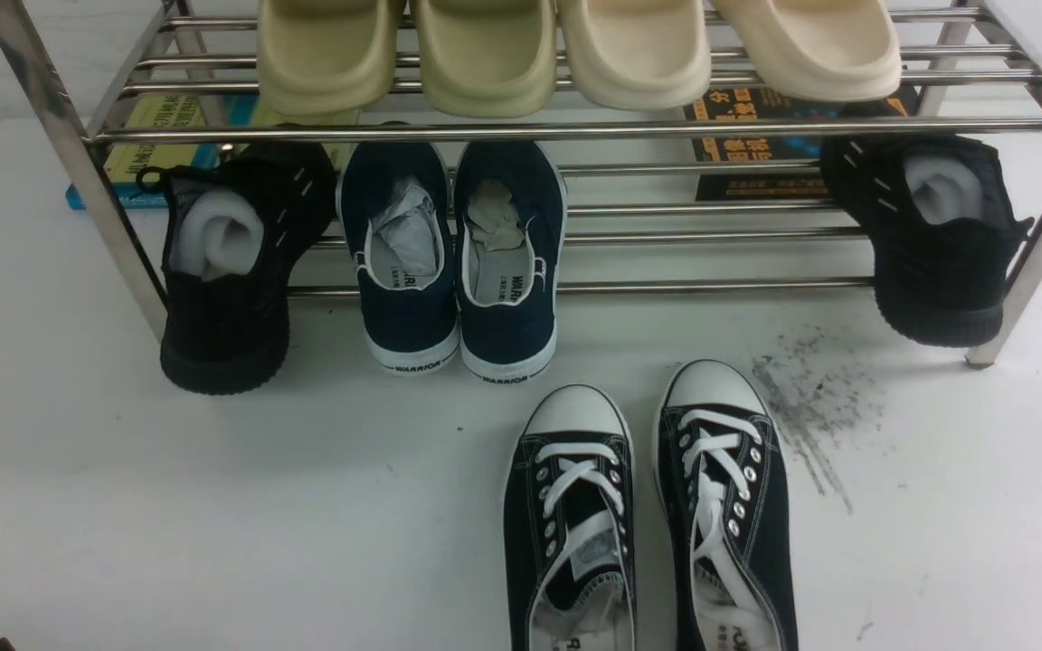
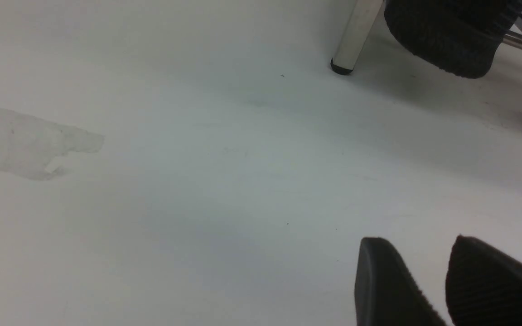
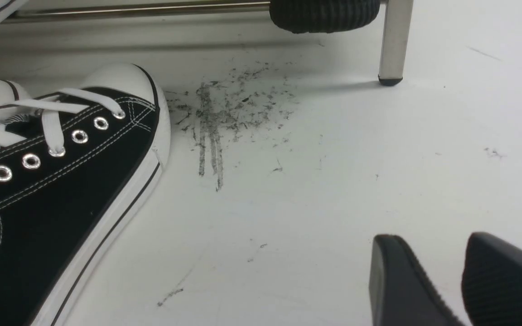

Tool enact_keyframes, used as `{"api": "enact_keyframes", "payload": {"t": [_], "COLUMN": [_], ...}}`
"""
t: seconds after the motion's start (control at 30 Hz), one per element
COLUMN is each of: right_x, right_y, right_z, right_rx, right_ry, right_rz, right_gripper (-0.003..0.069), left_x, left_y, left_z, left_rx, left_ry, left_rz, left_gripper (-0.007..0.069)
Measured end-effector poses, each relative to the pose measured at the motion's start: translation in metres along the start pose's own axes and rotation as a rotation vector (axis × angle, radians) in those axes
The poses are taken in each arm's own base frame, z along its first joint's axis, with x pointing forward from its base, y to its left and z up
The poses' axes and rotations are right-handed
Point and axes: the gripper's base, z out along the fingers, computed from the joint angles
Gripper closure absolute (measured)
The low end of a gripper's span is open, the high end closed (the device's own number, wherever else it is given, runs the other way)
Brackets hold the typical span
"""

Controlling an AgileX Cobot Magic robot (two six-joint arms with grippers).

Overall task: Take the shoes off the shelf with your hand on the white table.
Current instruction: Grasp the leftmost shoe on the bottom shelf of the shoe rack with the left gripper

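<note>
Pointing toes-first into the shelf, shoes lengthwise front-to-back; left pincer, right pincer narrowly parted, empty.

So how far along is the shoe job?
Looks done: black lace-ups stand on the white table. In hand: nothing; left pincer and right pincer are open and empty, low over the table. Left: the navy shoes are still on the shelf's lower rails, heels overhanging.

White table carried the shelf and black lace-up sneakers; the shelf's lower rails held navy shoes between black knit shoes, the upper rails cream slides.
</note>
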Motion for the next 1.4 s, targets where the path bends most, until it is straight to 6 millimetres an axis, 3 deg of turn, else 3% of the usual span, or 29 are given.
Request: {"api": "enact_keyframes", "payload": {"t": [1.27,1.4], "right_x": [0.0,0.0], "right_y": [0.0,0.0], "right_z": [0.0,0.0], "right_rx": [0.0,0.0], "right_ry": [0.0,0.0], "right_rz": [0.0,0.0], "right_gripper": [0.0421,0.0421], "left_x": [0.0,0.0002], "left_y": [0.0,-0.0038], "left_z": [0.0,-0.0001], "left_rx": [0.0,0.042], "left_ry": [0.0,0.006], "left_rz": [0.0,-0.158], "left_gripper": [0.0383,0.0383]}}
